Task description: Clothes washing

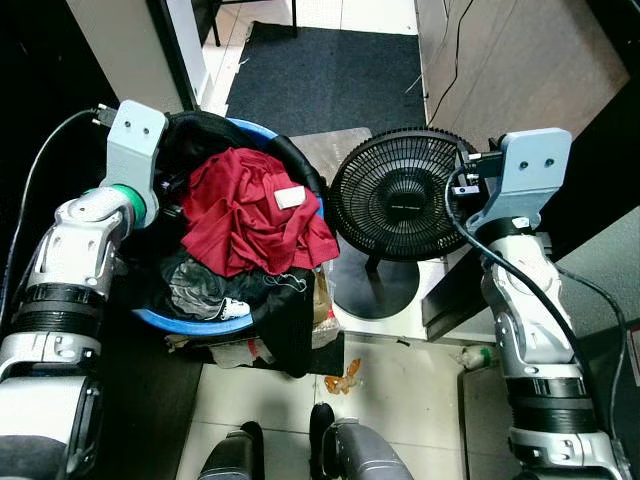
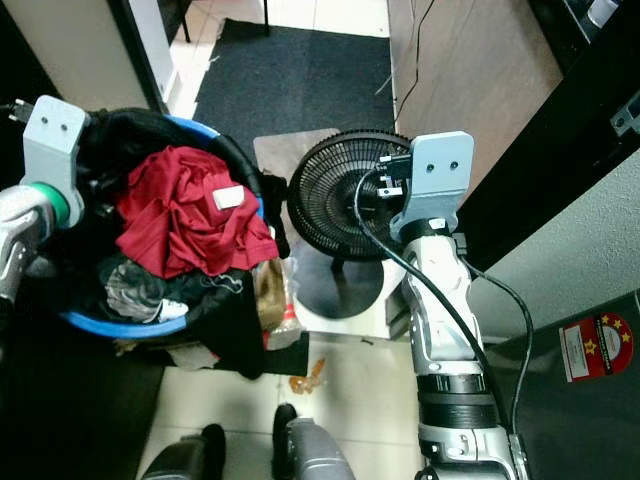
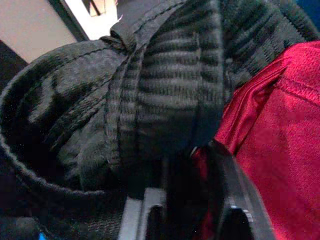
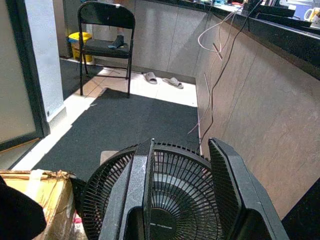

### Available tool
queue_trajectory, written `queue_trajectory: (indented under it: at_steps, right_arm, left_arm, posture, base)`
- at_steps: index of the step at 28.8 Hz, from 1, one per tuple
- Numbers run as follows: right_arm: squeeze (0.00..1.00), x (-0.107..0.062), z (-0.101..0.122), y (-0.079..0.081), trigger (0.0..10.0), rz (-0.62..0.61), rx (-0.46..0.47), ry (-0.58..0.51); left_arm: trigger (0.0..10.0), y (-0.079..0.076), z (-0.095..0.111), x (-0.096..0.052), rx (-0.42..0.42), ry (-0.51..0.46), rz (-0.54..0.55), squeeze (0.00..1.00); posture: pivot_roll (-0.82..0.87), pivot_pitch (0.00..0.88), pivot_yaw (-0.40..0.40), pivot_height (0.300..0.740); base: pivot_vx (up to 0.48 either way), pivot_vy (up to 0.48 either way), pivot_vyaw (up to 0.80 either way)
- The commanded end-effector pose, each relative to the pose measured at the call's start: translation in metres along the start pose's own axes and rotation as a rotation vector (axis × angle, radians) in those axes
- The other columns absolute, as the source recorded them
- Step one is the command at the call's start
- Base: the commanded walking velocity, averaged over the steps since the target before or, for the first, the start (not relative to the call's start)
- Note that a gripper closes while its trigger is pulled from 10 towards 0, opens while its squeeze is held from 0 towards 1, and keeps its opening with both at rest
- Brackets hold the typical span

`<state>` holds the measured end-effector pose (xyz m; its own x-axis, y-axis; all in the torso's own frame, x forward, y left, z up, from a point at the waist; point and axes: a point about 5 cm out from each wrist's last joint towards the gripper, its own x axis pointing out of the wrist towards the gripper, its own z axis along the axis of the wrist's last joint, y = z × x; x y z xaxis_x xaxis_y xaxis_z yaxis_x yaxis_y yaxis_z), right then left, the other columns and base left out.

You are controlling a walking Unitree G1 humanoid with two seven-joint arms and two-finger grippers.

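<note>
A blue laundry basket [image 1: 190,323] stands on the floor at my left, heaped with clothes. On top lies a red garment [image 1: 245,215] with a white tag [image 1: 289,198]. A black ribbed knit garment [image 3: 165,90] lies along the far left rim. My left gripper [image 3: 187,155] is pushed into that pile, its fingers [image 3: 235,200] apart with black knit and red cloth between them. My right gripper [image 4: 182,142] hangs open over the black floor fan [image 1: 395,195], holding nothing.
The fan's round base [image 1: 375,280] sits right beside the basket. A dark mat [image 1: 320,75] lies beyond, with a black chair [image 4: 106,30] further back. A panelled counter wall [image 4: 250,100] runs along the right. A cardboard box [image 4: 40,195] and floor litter [image 1: 345,378] are nearby.
</note>
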<state>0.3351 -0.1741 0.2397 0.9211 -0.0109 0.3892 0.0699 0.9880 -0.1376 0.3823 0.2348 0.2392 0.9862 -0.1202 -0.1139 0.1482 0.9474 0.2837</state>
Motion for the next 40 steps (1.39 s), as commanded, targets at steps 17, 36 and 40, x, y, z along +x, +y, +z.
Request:
queue_trajectory:
  at_steps: [17, 36, 40]
  right_arm:
    - [0.0, 0.003, -0.002, -0.001, 10.0, -0.008, 0.012, -0.006]
    - [0.0, 0.012, 0.002, 0.004, 10.0, -0.004, 0.025, -0.036]
    - [0.0, 0.012, 0.002, 0.004, 10.0, -0.004, 0.026, -0.035]
  left_arm:
    - [0.0, 0.023, 0.041, -0.02, -0.159, -0.199, 0.118, 0.0]
    - [10.0, 0.012, 0.128, -0.046, 0.061, -0.514, 0.122, 0.0]
    - [10.0, 0.012, 0.101, -0.038, 0.09, -0.408, 0.128, 0.54]
  posture:
    - [0.01, 0.182, 0.025, 0.74]
    - [0.03, 0.138, 0.014, 0.74]
    - [0.03, 0.144, 0.012, 0.74]
  base:
    - [0.0, 0.0, 0.0]
    - [0.0, 0.0, 0.0]
    - [0.0, 0.0, 0.0]
